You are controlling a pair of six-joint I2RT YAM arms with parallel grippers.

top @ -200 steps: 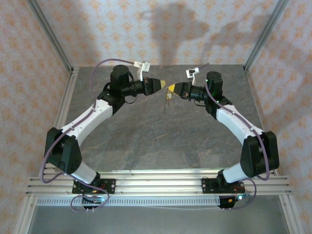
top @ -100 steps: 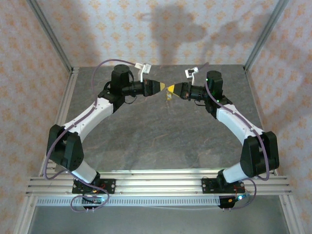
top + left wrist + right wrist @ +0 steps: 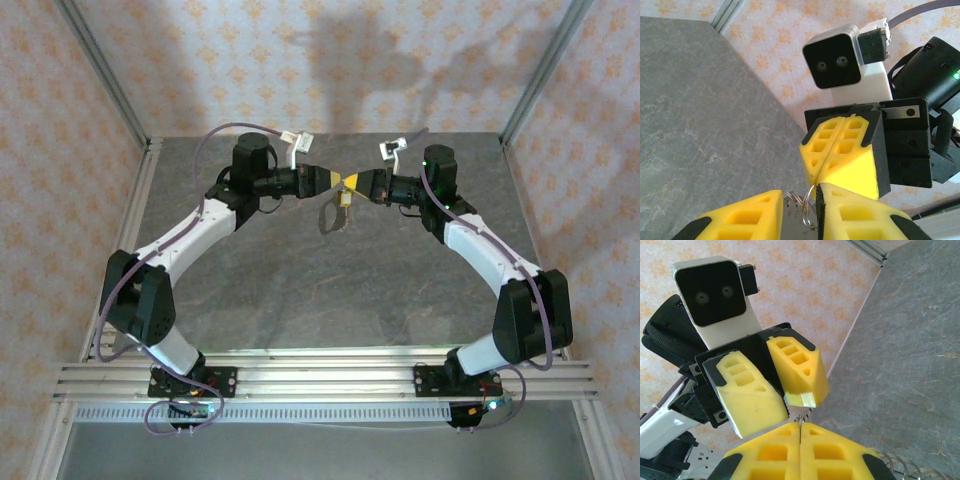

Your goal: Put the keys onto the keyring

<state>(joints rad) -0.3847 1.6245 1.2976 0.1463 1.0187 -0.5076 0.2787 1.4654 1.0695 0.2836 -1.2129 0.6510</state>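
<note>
Down on the grey, marble-veined bench (image 3: 300,290) the two white-shelled arms bow inward like a pair of tongs: the left arm (image 3: 190,235) and the right arm (image 3: 480,245) meet tip to tip above the far middle of the slab. The left claw (image 3: 336,180) and the right claw (image 3: 354,181) sit nose to nose, all but touching. From the left wrist you get the right claw head-on: black housing, a boxy white camera block (image 3: 832,57) above it, and two chunky yellow foam pads (image 3: 840,150), honeycombed with cut-outs, pressed flat together along one seam. The left claw's own pads (image 3: 740,220) stand a narrow slot apart. In that slot is the keyring (image 3: 810,206), a thin loop of grey wire rising to the tip of the right claw's seam, with a flat grey sliver of metal beside it. Pinched there or merely flanked, I can't tell. A tiny yellow tag with a white label dangles just under the meeting tips — too small to read.
</note>
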